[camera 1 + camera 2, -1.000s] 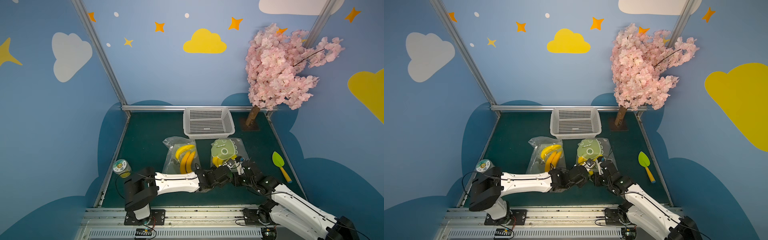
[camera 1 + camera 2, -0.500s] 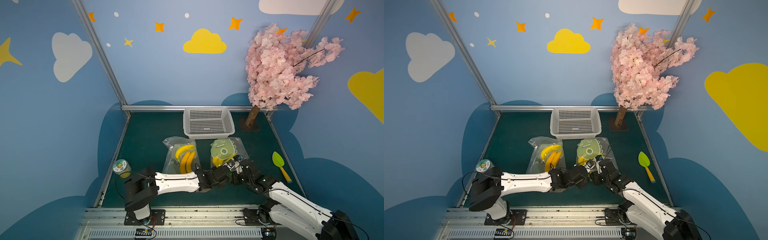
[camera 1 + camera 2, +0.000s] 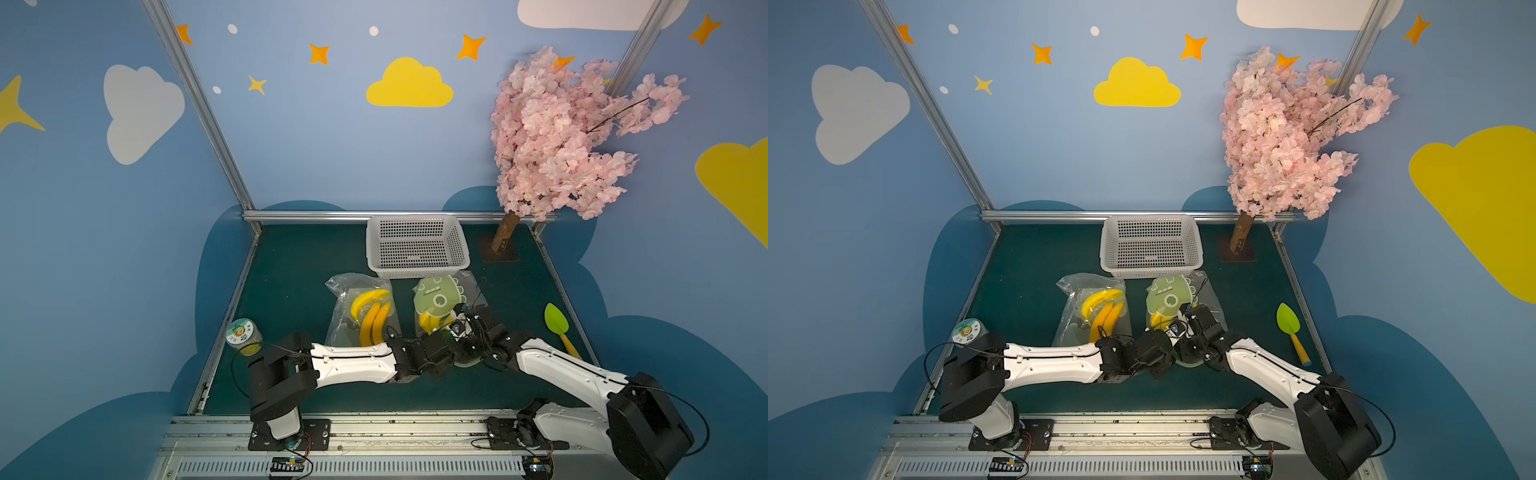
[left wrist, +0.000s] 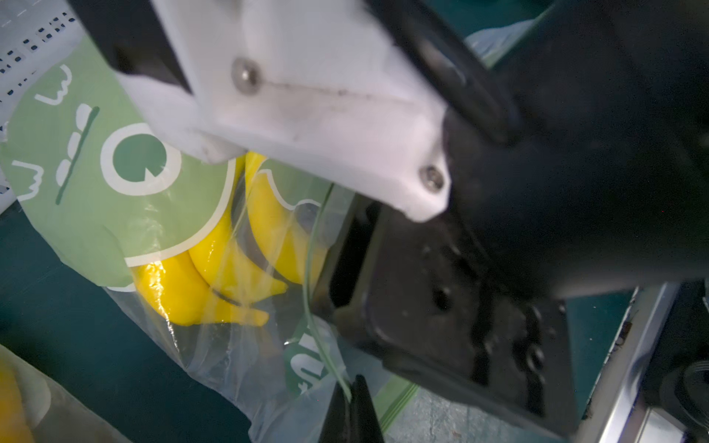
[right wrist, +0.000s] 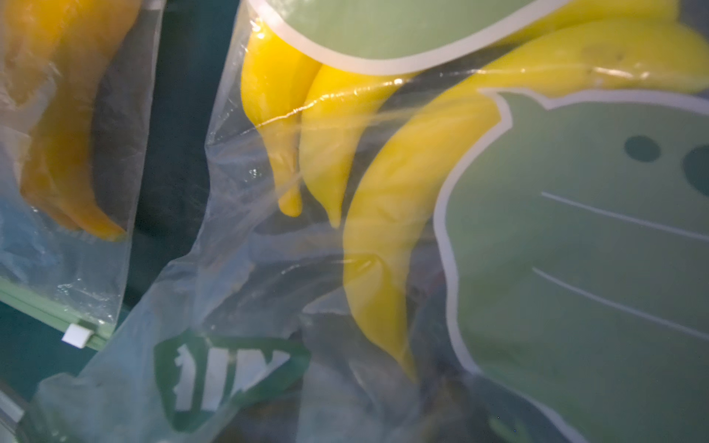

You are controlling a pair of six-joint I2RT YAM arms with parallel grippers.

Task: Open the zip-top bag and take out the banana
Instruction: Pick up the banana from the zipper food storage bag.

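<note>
Only wrist-side: bag (image 4: 238, 353) between left fingers (image 4: 365, 412).

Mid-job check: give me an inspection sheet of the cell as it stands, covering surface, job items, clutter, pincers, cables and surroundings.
Surface: dark green table mat, no spills seen.
Job's things: green-printed clear zip-top bag with yellow bananas inside; none taken out yet.
Clutter: second clear zip-top bag of bananas beside it; white perforated plastic basket behind; green toy shovel with orange handle; lidded round jar at the mat's edge.
Grippers: left pincer shut on the printed bag's edge; right pincer at the same bag, open or shut unclear.
Cables: black cable loop by the left arm's base, off the bags.
Surroundings: pink blossom tree; blue cloud-and-star walls.
</note>
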